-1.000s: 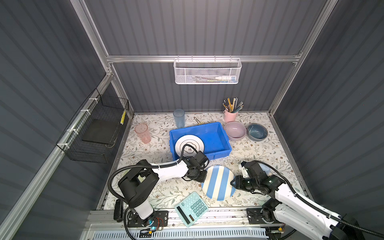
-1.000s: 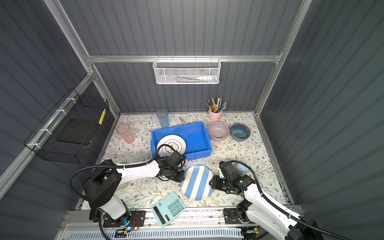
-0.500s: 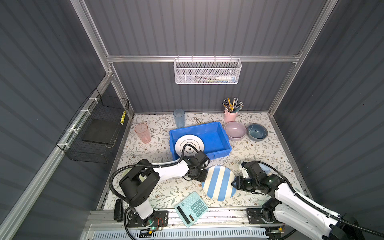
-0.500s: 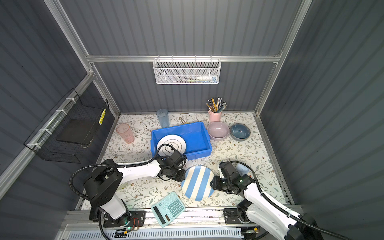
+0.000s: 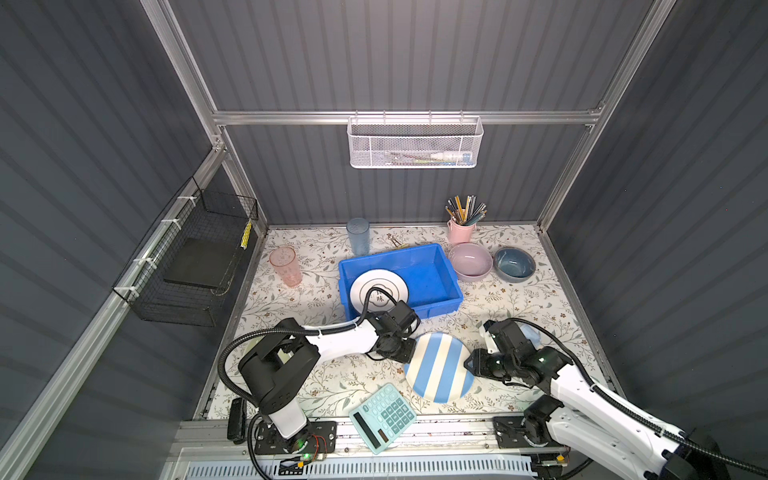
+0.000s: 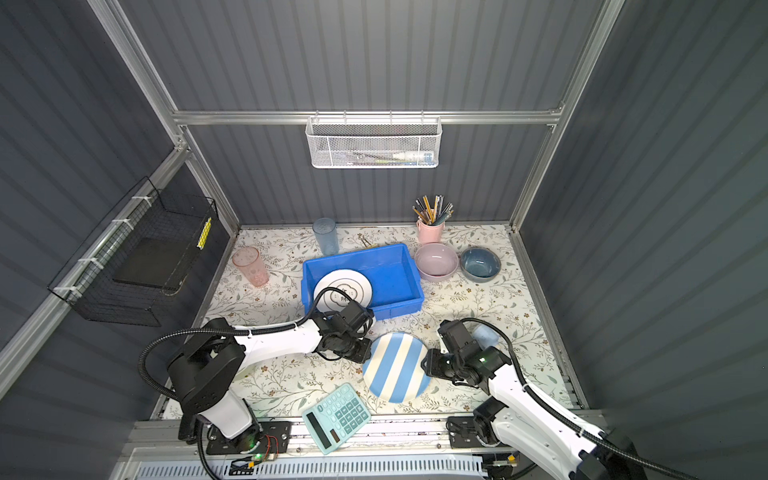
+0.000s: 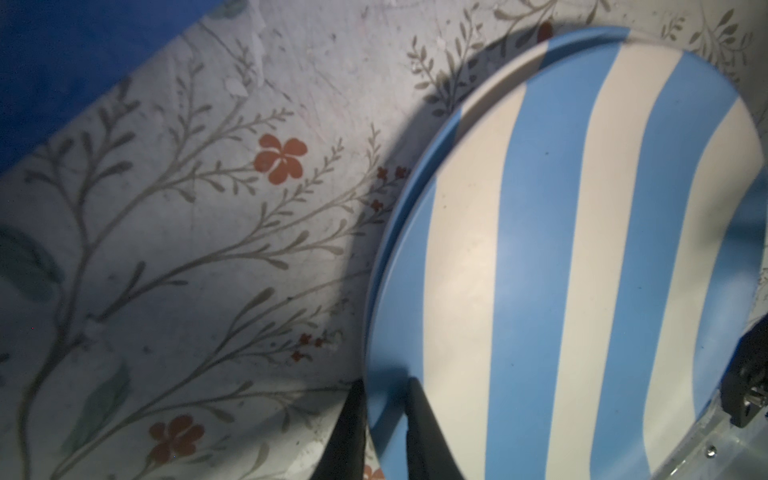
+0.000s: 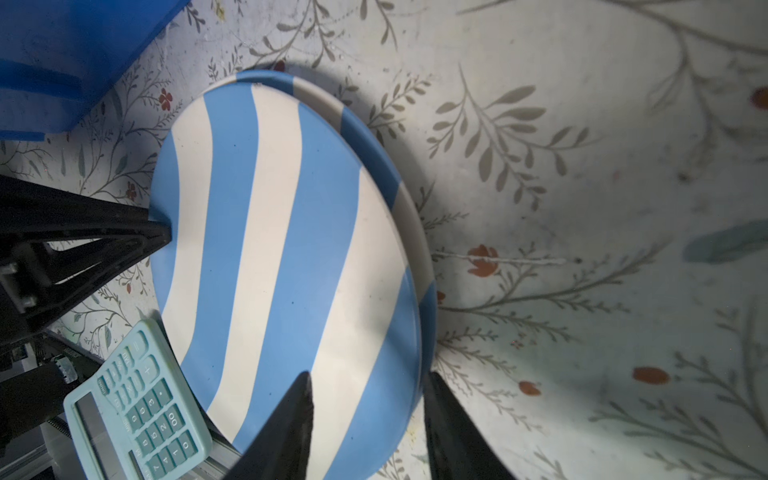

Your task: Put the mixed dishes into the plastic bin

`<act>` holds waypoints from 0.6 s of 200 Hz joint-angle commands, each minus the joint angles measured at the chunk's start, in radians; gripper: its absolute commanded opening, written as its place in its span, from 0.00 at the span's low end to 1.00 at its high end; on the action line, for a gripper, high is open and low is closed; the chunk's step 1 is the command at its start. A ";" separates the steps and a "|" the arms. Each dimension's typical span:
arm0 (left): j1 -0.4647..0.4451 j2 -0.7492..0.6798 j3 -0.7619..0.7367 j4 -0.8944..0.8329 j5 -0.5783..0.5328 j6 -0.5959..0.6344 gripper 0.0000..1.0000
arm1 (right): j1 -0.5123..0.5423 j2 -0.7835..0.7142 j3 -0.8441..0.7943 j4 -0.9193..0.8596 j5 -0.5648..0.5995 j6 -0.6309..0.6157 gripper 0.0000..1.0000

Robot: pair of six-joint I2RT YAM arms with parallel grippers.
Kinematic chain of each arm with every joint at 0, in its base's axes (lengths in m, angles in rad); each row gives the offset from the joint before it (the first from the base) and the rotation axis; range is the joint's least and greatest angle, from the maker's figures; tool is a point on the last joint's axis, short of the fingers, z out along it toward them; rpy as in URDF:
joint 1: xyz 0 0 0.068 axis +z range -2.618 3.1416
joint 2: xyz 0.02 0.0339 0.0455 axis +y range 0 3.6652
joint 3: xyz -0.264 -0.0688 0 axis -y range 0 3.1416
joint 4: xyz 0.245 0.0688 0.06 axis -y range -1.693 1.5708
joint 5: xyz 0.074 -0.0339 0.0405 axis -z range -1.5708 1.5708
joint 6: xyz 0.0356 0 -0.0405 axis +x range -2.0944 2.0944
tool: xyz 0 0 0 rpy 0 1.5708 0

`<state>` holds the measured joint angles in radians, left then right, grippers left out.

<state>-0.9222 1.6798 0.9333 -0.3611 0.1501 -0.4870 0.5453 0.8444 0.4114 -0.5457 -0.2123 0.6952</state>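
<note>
Two stacked blue-white striped plates (image 5: pixel 439 368) (image 6: pixel 395 368), the upper one tilted, lie on the floral mat in front of the blue plastic bin (image 5: pixel 428 272) (image 6: pixel 392 272). My left gripper (image 5: pixel 409 353) (image 7: pixel 386 382) is part open astride the plates' left rim (image 7: pixel 561 249). My right gripper (image 5: pixel 469 365) (image 8: pixel 368 374) stands open astride the right rim (image 8: pixel 282 249), one finger over the face, one outside the edge. A white plate (image 5: pixel 361 286) rests in the bin. The pink bowl (image 5: pixel 471 259), dark-blue bowl (image 5: pixel 514 262), blue tumbler (image 5: pixel 358 235) and pink tumbler (image 5: pixel 285 266) stand on the mat.
A mint calculator (image 5: pixel 382 417) (image 8: pixel 137 411) lies at the front edge, just clear of the plates' near side. The pink pencil cup (image 5: pixel 460 230) stands at the back. A black wire basket (image 5: pixel 195 266) hangs on the left wall and a white mesh basket (image 5: pixel 415 143) on the back wall.
</note>
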 commanded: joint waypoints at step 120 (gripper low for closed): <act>-0.008 0.042 0.006 -0.018 0.005 -0.012 0.17 | -0.067 -0.012 -0.116 0.226 -0.199 0.026 0.38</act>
<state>-0.9222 1.6798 0.9340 -0.3611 0.1501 -0.4873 0.4988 0.8589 0.3317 -0.4213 -0.3027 0.7086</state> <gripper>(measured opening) 0.177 0.394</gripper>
